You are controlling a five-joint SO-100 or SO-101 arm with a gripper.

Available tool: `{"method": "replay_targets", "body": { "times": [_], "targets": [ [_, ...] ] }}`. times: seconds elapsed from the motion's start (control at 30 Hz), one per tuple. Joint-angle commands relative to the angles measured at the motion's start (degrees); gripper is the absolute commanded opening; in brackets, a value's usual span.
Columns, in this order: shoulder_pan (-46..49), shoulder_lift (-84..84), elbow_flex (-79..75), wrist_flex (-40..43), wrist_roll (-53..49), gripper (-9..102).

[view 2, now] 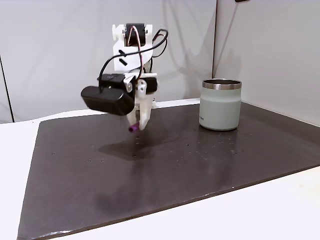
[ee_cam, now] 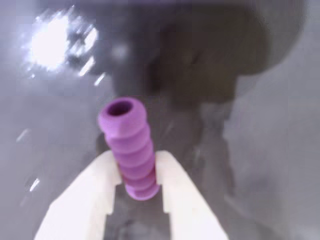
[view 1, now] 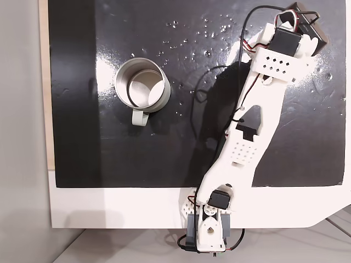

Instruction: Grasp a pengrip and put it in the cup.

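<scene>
**Hidden, cropped and blurred**

In the wrist view the claw (ee_cam: 137, 187) is cut off by the bottom edge, and the dark mat (ee_cam: 270, 165) behind is blurred. From above, the arm (view 1: 258, 109) hides its own claw. In the side fixed view only the pengrip's (view 2: 133, 129) purple tip shows, and the cup's (view 2: 220, 105) handle is hidden.

Pengrip (ee_cam: 130, 147): short purple ribbed tube, open end visible in wrist view, pinched between white gripper (ee_cam: 137, 172) fingers, lifted clear above dark mat. Cup (view 2: 220, 105): round silvery-grey mug, upright on mat, pale inside, whitish loop handle, well apart from pengrip (view 2: 133, 128).
</scene>
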Motion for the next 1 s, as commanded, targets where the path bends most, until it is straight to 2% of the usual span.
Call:
{"method": "replay_targets", "body": {
  "times": [0.0,0.33,0.5,0.7,0.97],
  "targets": [
    [-4.0,17.1,6.4,0.6,1.9,0],
    [-18.5,51.0,35.4,0.6,7.5,0],
    [-26.7,61.4,45.1,0.6,12.5,0],
    [-35.0,59.5,45.9,0.6,22.4,0],
    [-44.6,50.4,33.9,0.5,38.2,0]
  ]
}}
